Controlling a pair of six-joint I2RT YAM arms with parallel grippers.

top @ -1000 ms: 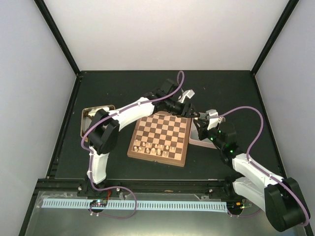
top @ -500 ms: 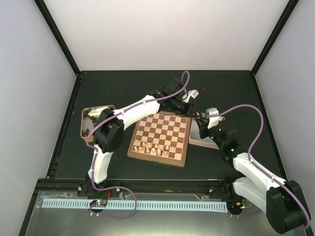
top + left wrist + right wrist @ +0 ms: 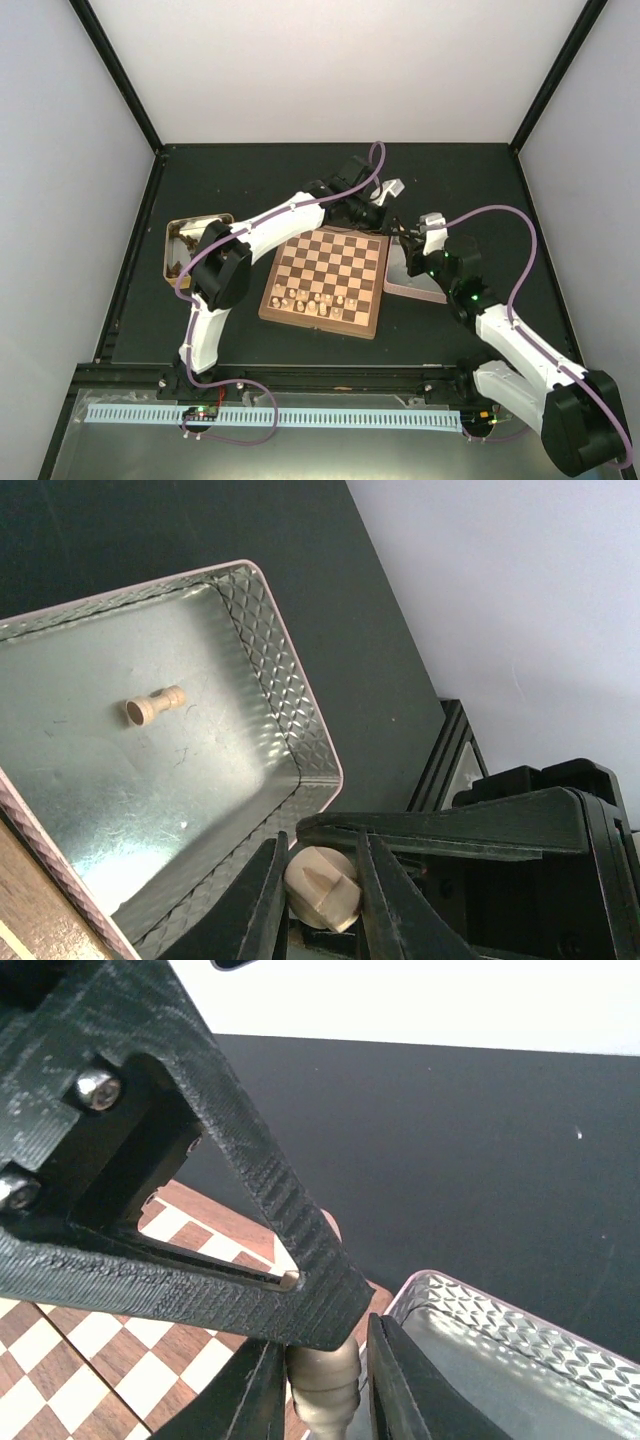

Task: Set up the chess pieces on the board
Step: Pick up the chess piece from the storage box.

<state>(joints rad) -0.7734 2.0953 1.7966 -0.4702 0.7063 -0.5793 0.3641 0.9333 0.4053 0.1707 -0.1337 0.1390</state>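
Now, your left gripper (image 3: 320,855) is clenched on a pale chess piece (image 3: 322,890), its top facing that wrist's camera. It is held just off the board's (image 3: 340,255) far right corner, near the metal tin (image 3: 270,640). Your right gripper (image 3: 320,1345) brackets the same piece, but you cannot tell whether it grips.

Left tin (image 3: 168,248), likely metal; right tin (image 3: 265,650).
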